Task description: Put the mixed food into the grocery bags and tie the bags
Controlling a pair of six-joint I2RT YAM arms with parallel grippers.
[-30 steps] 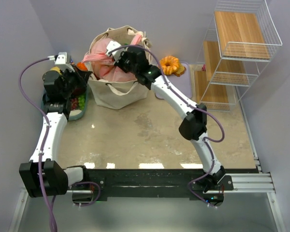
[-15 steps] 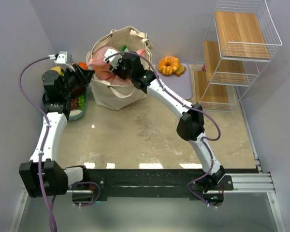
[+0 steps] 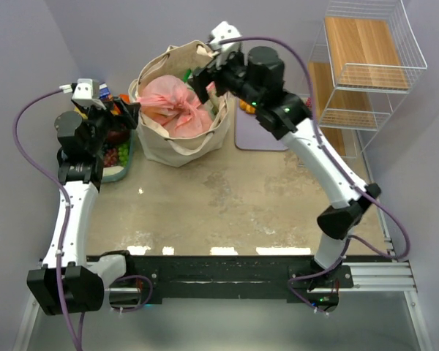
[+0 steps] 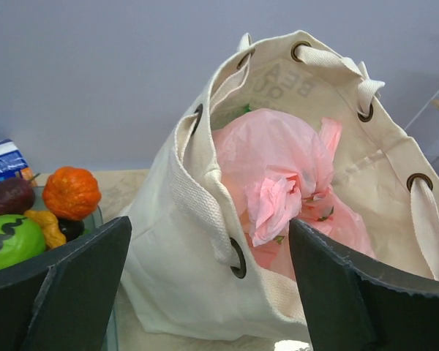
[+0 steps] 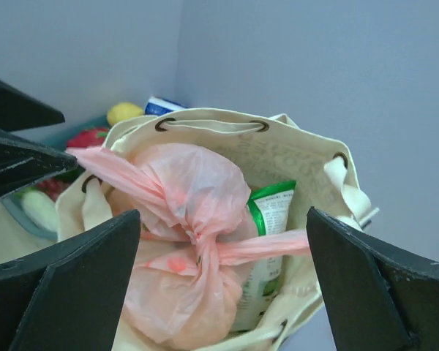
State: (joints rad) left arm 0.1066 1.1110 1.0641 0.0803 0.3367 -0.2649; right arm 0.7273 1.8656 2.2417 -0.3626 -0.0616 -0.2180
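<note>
- Mottled tabletop (image 3: 227, 190) carries the canvas tote (image 3: 177, 142) at 11 o'clock, with the pink bag (image 3: 177, 110) knotted inside it.
- Left gripper (image 3: 126, 110), at the tote's 9 o'clock, and right gripper (image 3: 203, 77), at 1 o'clock, have just spread wide, both empty.
- Likely the knot is finished; the tote itself is not yet tied.

The canvas tote (image 4: 168, 292) is coarse, matt cream cloth with woven webbing handles (image 4: 197, 208) and dull metal eyelets (image 4: 238, 257). Inside it, the pink bag (image 4: 278, 161) is thin, crinkled, faintly shiny plastic, and the green snack packet (image 5: 271, 212) is glossy film. At far right, a white wire rack (image 3: 413, 44) carries smooth wooden shelves (image 3: 358, 40).
</note>
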